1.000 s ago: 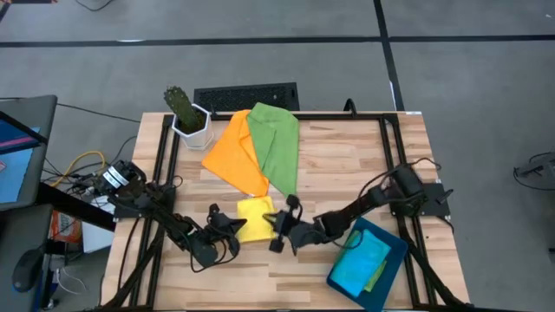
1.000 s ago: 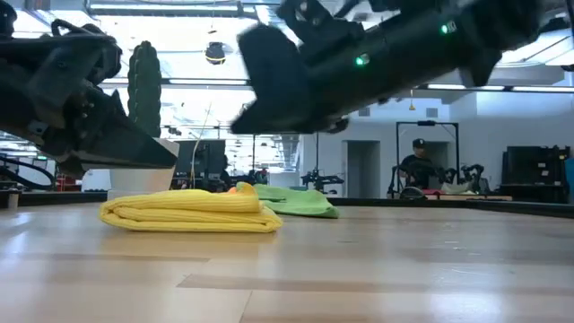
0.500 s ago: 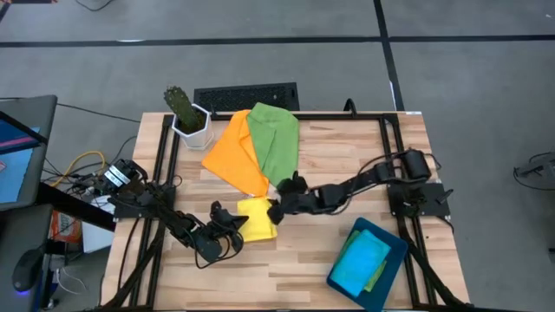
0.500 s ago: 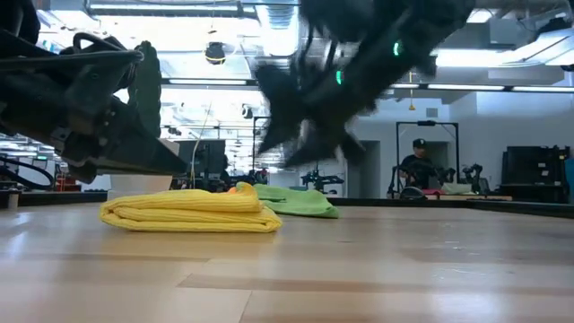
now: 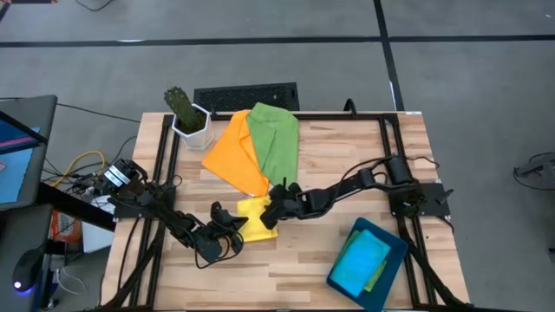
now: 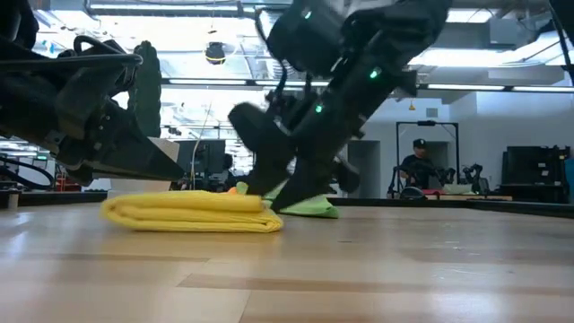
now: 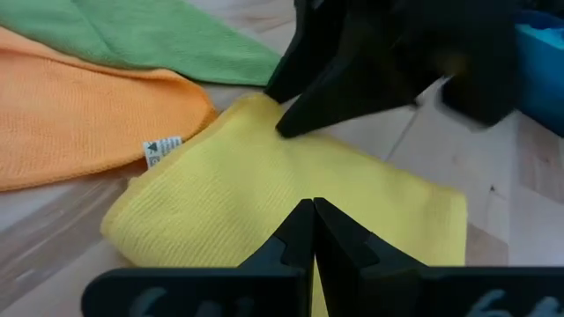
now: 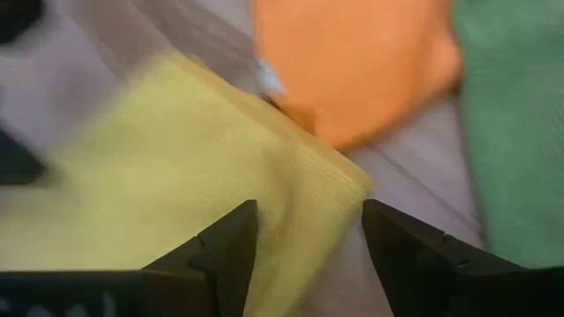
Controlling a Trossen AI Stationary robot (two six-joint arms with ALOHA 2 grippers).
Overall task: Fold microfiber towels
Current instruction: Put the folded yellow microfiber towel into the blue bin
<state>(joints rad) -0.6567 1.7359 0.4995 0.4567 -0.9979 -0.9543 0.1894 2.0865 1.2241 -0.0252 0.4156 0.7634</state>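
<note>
The folded yellow towel (image 5: 257, 220) lies flat on the wooden table (image 5: 347, 165), near its middle. My right gripper (image 5: 274, 211) is open and low at the towel's far right corner (image 8: 351, 180), with one finger on either side of it. My left gripper (image 5: 235, 227) is shut, its tips over the towel's near left part (image 7: 264, 202). An orange towel (image 5: 234, 156) and a green towel (image 5: 276, 143) lie spread beyond it, overlapping. A bright blue towel (image 5: 358, 260) rests in the teal tray (image 5: 395, 247). My left gripper's shut fingertips (image 7: 313, 216) point level over the yellow towel's top from the table's left; I cannot tell whether they touch it. My right gripper's fingers (image 6: 258, 184) slant down from the right around the towel's corner; I cannot tell whether they touch it.
A potted cactus (image 5: 185, 113) stands at the far left corner, with a black keyboard (image 5: 245, 95) beside it past the far edge. The tray sits at the near right corner. Bare wood lies along the near edge and the far right.
My right gripper has swung from near the tray toward the table's far edge and a little left. It has then come down to the yellow towel's far right corner. The towel lies as before.
</note>
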